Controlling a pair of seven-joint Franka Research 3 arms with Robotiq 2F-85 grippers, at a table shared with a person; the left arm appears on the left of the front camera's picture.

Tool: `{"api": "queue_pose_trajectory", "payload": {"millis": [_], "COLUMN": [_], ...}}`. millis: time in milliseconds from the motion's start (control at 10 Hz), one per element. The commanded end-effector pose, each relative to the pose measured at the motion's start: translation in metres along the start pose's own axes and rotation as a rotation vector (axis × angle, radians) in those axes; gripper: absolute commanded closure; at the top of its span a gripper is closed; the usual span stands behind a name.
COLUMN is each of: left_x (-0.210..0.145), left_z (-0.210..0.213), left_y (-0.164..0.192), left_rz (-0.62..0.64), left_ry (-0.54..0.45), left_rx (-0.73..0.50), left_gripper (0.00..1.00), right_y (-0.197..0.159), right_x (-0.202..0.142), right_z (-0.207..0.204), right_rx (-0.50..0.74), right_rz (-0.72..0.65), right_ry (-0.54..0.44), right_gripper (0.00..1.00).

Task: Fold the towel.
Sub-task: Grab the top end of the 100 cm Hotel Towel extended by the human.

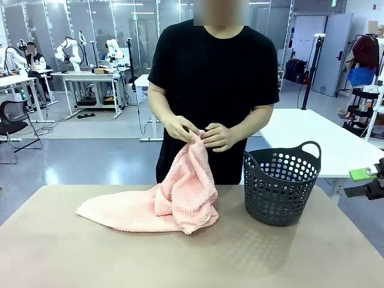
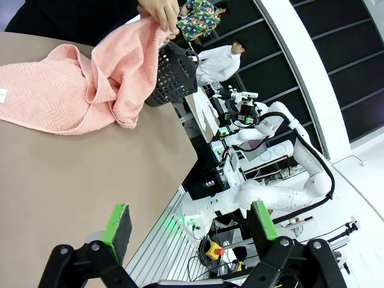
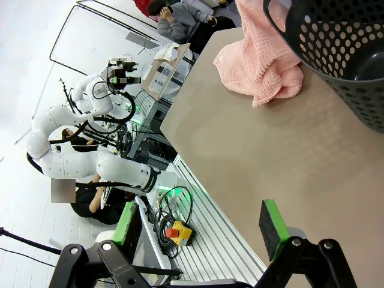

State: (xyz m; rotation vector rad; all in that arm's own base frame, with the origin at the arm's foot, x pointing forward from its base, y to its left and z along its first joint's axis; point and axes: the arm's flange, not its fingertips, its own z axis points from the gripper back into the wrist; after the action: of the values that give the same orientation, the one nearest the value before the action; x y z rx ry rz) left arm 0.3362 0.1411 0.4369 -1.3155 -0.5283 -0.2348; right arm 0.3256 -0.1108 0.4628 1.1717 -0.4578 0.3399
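On table [image 1: 180, 264], 2 hands [image 1: 180, 127] hold towel [image 1: 174, 201] up beside basket [image 1: 281, 191].

The towel [image 1: 162, 207] is lying on the table [image 1: 180, 258] left of the middle, toward the far edge. Its right end is rising to the person's one hand [image 1: 180, 128] and other hand [image 1: 219, 137], which are meeting above that edge. The basket [image 1: 276, 201] is standing right of the towel, apart from it, toward the far right corner. The right gripper [image 3: 199, 222] is hanging beyond the table's right edge, right of the basket
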Motion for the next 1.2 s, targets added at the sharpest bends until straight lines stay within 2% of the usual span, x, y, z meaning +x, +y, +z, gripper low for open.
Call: {"api": "queue_pose_trajectory", "payload": {"millis": [0, 1100], "left_x": [-0.0007, -0.0007], "left_z": [-0.0006, -0.0006], "left_y": [0.0016, 0.0016], "left_rz": [-0.015, -0.015], "left_ry": [-0.007, -0.007], "left_rx": [-0.019, -0.019], "left_gripper": [0.00, 0.00], "right_y": [-0.0016, -0.0016], "right_x": [0.0016, 0.0016], "right_z": [0.0001, 0.0001], "right_rx": [0.012, 0.012], "right_rz": [0.021, 0.021], "right_ry": [-0.010, -0.010], "right_gripper": [0.00, 0.00]}}
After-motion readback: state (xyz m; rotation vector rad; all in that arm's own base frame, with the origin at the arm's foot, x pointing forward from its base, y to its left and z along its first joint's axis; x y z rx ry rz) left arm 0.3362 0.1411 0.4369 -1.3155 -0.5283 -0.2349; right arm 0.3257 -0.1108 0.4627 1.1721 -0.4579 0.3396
